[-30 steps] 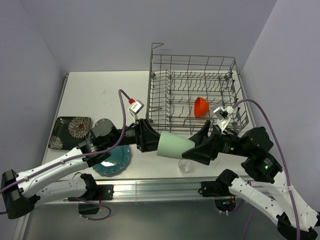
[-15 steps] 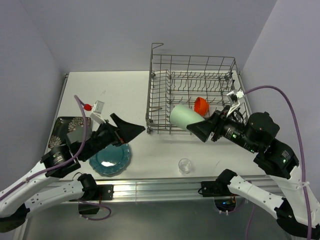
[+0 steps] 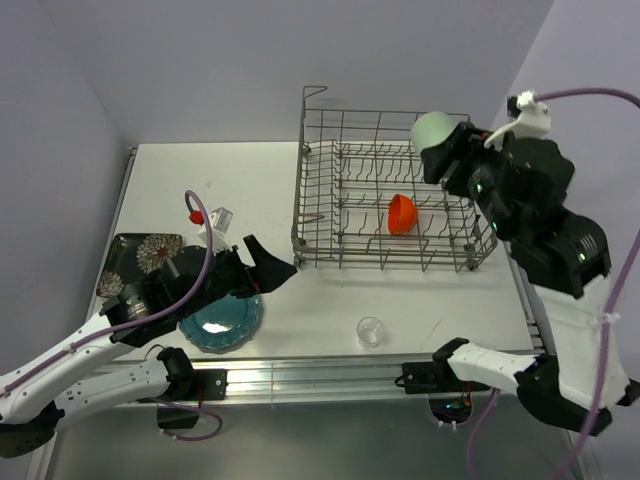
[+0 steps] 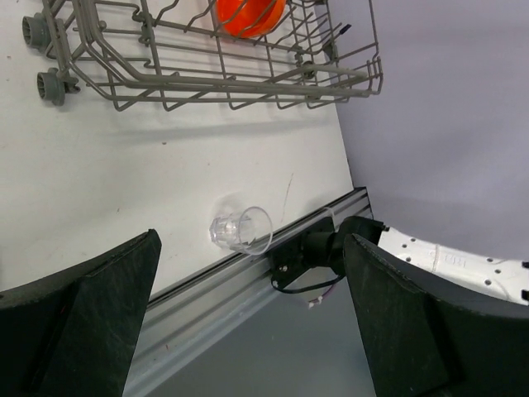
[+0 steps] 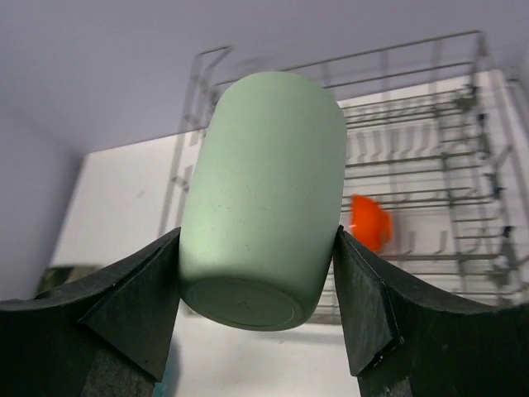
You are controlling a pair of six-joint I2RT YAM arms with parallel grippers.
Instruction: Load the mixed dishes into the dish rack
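Cup-loading step in hand. The pale green cup (image 5: 263,194) is clamped in the part-spread right gripper (image 5: 258,256), raised over the dish rack's (image 3: 345,215) far right corner. The left gripper (image 3: 268,265) is spread wide and empty, raised over the blue plate. Next, the cup is to be lowered between the tines.

The left gripper (image 3: 272,268) has released the cup (image 3: 432,128) and drawn back over the plate (image 3: 222,320). The right gripper (image 3: 445,155) has raised it above the rack's (image 3: 384,262) far right corner
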